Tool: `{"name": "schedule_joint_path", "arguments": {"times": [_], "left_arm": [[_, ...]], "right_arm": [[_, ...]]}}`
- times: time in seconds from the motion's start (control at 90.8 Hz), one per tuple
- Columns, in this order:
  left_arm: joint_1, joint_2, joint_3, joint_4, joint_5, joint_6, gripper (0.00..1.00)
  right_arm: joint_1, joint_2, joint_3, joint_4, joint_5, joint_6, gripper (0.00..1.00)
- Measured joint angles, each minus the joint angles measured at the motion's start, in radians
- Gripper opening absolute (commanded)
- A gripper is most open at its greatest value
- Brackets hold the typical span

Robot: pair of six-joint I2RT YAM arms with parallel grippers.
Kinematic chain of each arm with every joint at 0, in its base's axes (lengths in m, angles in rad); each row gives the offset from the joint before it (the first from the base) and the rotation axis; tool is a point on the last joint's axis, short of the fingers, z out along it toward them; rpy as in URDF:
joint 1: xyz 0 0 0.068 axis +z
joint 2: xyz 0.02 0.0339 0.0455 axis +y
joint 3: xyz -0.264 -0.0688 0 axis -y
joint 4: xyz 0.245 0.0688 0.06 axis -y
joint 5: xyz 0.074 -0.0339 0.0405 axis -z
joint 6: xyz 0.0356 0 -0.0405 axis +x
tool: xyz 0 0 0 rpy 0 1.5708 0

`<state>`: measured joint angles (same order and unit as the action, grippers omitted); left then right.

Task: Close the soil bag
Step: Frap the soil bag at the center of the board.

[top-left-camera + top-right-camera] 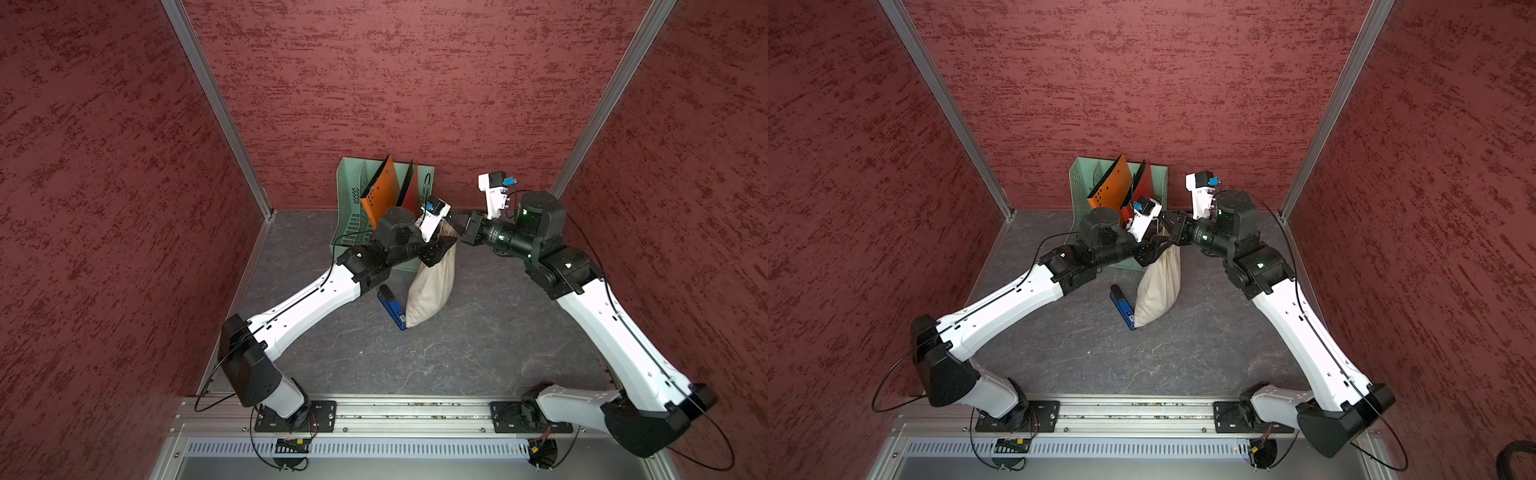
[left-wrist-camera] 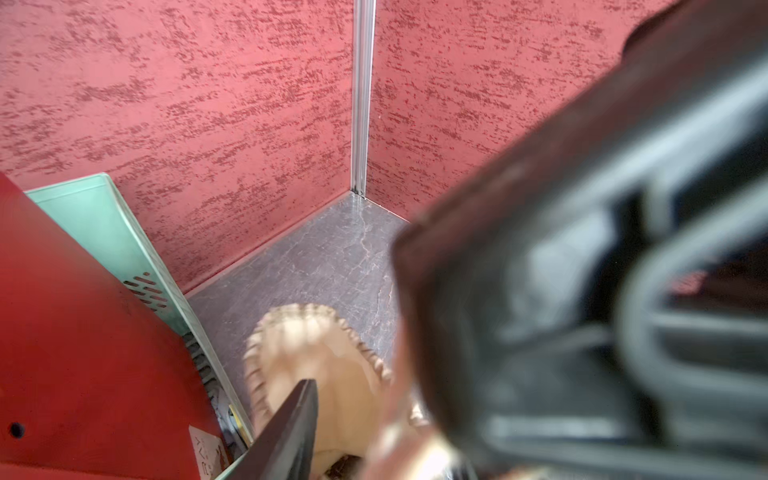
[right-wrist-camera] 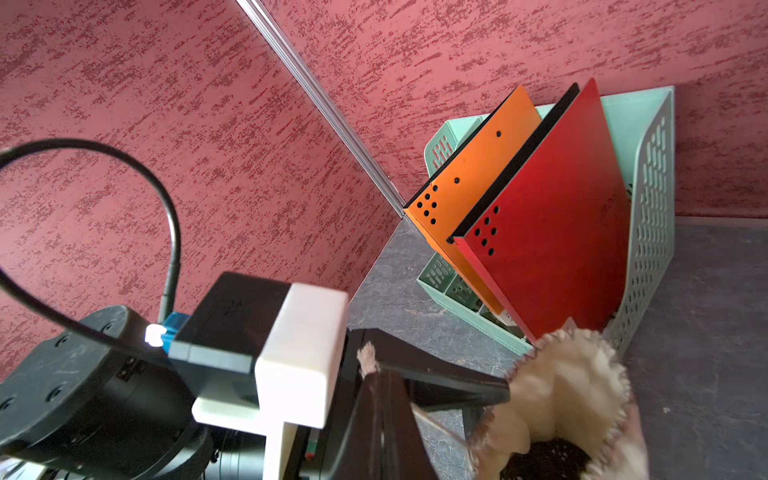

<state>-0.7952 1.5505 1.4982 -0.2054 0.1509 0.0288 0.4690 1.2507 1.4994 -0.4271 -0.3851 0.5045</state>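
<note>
The soil bag (image 1: 430,291) stands on the desk (image 1: 498,332) beside the blue stapler (image 1: 392,309), its neck open and soil showing. The right gripper (image 1: 460,227) has its jaws clamped on the drawstring (image 3: 366,355). The left gripper (image 1: 440,247) is at the neck, jaw state unclear. Cinching remains.

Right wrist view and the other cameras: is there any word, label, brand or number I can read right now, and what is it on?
No text can be read in any view.
The red folder: embossed mark near its edge, too faint to read.
The white sticker at that folder's corner: blurred, unreadable.
The blue stapler: white label, too small to read.
The right arm: white print on its black link, too small.
</note>
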Motion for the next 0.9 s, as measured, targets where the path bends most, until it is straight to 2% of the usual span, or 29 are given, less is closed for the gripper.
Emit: {"name": "schedule_joint_path", "arguments": {"times": [0.077, 0.22, 0.298, 0.76, 0.904], "left_arm": [[0.0, 0.0, 0.0, 0.005, -0.003, -0.002, 0.46], [0.0, 0.0, 0.0, 0.005, 0.006, 0.003, 0.17], [0.001, 0.0, 0.0, 0.005, 0.021, -0.002, 0.08], [0.025, 0.0, 0.0, 0.016, 0.086, 0.014, 0.06], [0.027, 0.0, 0.0, 0.019, 0.088, 0.026, 0.11]], "right_arm": [[0.0, -0.008, -0.013, 0.012, 0.0, 0.008, 0.0], [0.0, -0.02, -0.03, 0.02, 0.0, 0.023, 0.0], [0.0, -0.02, -0.034, 0.024, 0.0, 0.033, 0.0], [0.0, -0.02, -0.047, 0.072, 0.003, 0.13, 0.0], [0.0, -0.02, -0.046, 0.082, 0.003, 0.156, 0.0]]}}
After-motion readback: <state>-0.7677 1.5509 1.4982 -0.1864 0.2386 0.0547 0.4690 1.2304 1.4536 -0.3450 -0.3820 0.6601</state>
